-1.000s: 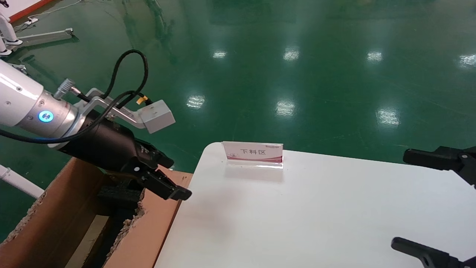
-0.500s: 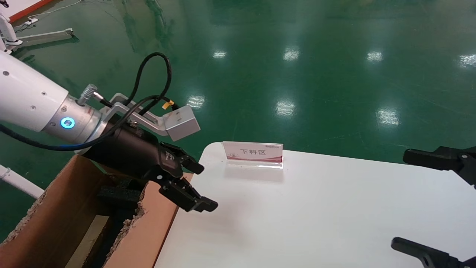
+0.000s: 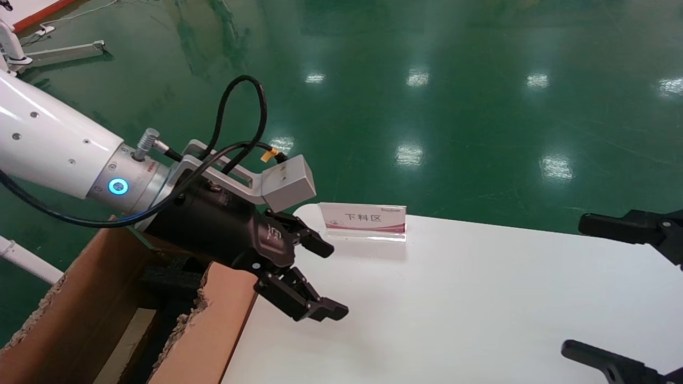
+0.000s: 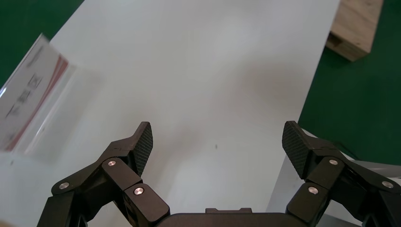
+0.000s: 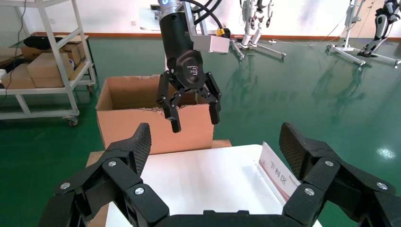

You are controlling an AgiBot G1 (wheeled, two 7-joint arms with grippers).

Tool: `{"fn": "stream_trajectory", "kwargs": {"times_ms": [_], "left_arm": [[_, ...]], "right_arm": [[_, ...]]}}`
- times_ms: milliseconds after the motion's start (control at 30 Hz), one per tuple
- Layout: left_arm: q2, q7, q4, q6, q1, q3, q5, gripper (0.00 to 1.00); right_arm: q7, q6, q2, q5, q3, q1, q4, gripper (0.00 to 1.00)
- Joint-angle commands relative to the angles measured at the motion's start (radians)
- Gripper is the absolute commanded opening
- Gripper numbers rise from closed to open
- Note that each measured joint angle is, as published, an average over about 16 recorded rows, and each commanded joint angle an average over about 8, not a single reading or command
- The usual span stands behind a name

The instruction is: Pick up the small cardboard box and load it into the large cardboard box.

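Observation:
The large cardboard box stands at the lower left beside the white table, with ragged torn edges and black foam inside; it also shows in the right wrist view. The small cardboard box is not in view. My left gripper is open and empty, hovering just above the table's left edge, past the large box's wall. In the left wrist view the gripper has only bare table between its jaws. My right gripper is open and empty at the table's right edge.
A clear sign stand with a red-striped card sits at the table's back edge. A wooden pallet lies on the green floor beyond the table. A shelf cart with cartons stands behind the large box.
My left gripper has moved right, from above the large box's opening to over the table's left edge, staying open and empty. The right arm has not moved.

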Motion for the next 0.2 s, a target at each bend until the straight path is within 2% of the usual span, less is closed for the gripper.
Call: {"fn": "stream_trajectory", "kwargs": {"times_ms": [33,200], "left_arm": [[0.002,0.022,0.001,0.006,0.034,-0.043,-0.008,1.00],[0.005,0.049,0.002,0.013,0.077,-0.097,-0.019,1.00]], "right_arm": [[0.000,0.000,0.000,0.000,0.000,0.000,0.000,1.00],[0.000,0.000,0.000,0.000,0.000,0.000,0.000,1.00]]}}
